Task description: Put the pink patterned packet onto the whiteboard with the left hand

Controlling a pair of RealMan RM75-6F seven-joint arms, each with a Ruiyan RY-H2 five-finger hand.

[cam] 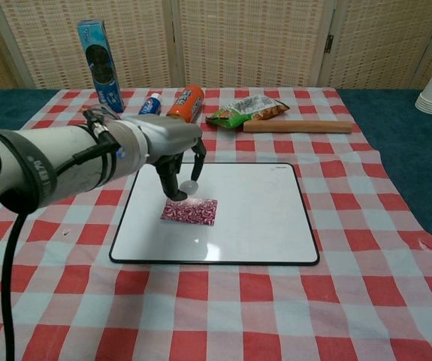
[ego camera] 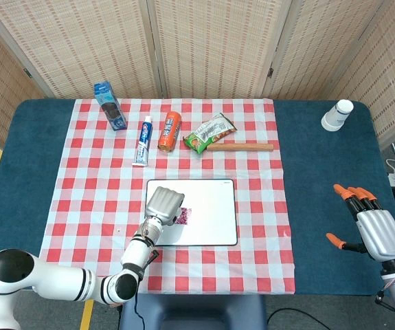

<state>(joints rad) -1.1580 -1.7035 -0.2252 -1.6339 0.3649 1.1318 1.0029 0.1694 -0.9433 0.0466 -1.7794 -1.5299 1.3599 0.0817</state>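
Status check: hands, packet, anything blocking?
Left hand over packet, fingertips at its edge. Right hand open, idle. Pink patterned packet flat on whiteboard. Nothing blocking.

Bright even light, sharp focus

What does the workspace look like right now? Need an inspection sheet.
Surface: table with a dark blue cover, and a red-and-white checked cloth over its middle.
Job's things: pink packet lies flat on the whiteboard, left of its centre.
Clutter: blue box, toothpaste tube, orange tube, green snack bag and wooden stick along the far side; white cups at the far right corner.
Hands: left hand above the packet, fingertips down at its left end, contact unclear; right hand spread, holding nothing, above the table's right edge.
Cables: black cable along the left arm; plugs off the table's right edge.
Surroundings: woven folding screens behind.
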